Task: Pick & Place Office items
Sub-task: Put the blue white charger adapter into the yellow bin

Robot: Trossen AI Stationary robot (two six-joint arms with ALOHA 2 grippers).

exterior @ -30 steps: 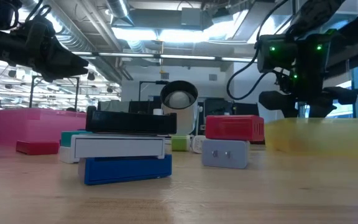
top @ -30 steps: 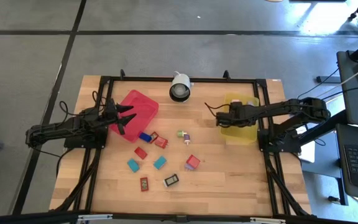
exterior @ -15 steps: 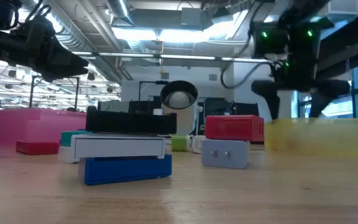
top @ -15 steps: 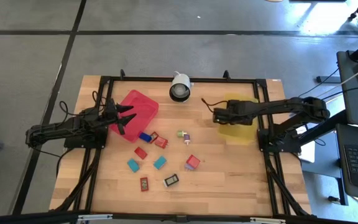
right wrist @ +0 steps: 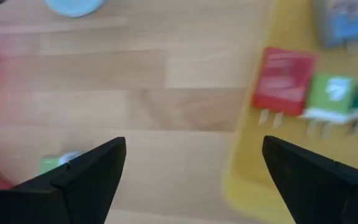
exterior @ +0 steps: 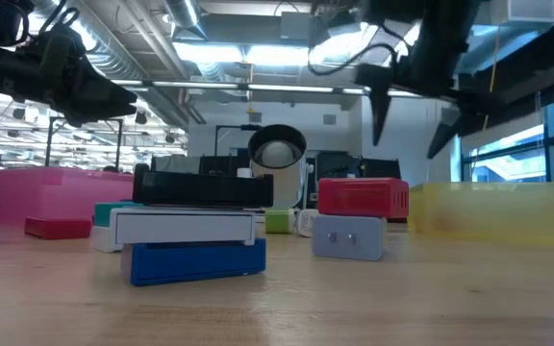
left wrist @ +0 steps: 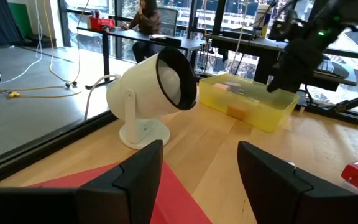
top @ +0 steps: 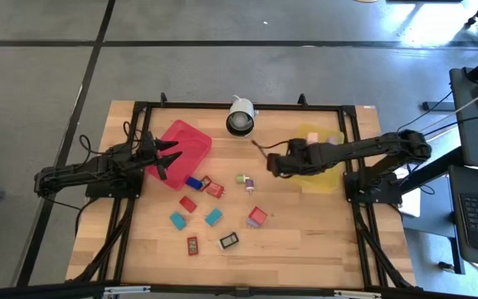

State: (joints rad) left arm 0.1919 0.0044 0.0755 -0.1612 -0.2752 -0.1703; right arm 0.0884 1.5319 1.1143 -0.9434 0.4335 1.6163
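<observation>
The office items lie loose mid-table: a blue piece (top: pixel 193 183), red pieces (top: pixel 214 189) (top: pixel 187 203), a green and lilac piece (top: pixel 244 179), teal pieces (top: pixel 178 220) (top: pixel 213 217), a pink-red one (top: pixel 257 217) and a black, white-labelled one (top: pixel 229 241). More pieces (right wrist: pixel 283 81) lie in the yellow tray (top: pixel 326 178). My right gripper (top: pixel 270 162) (right wrist: pixel 194 162) hangs open above bare wood, just left of that tray. My left gripper (top: pixel 166 158) (left wrist: pixel 201 168) hovers open over the left side of the red tray (top: pixel 181 139).
A white round lamp-like device (top: pixel 241 116) stands on its foot at the far middle of the table, between the two trays. A black frame (top: pixel 239 105) runs around the wooden work area. Bare wood lies along the near edge.
My right gripper has opened above the yellow tray's left side. It has then moved toward the table's left edge, off the tray and out over bare wood near the green and lilac piece.
</observation>
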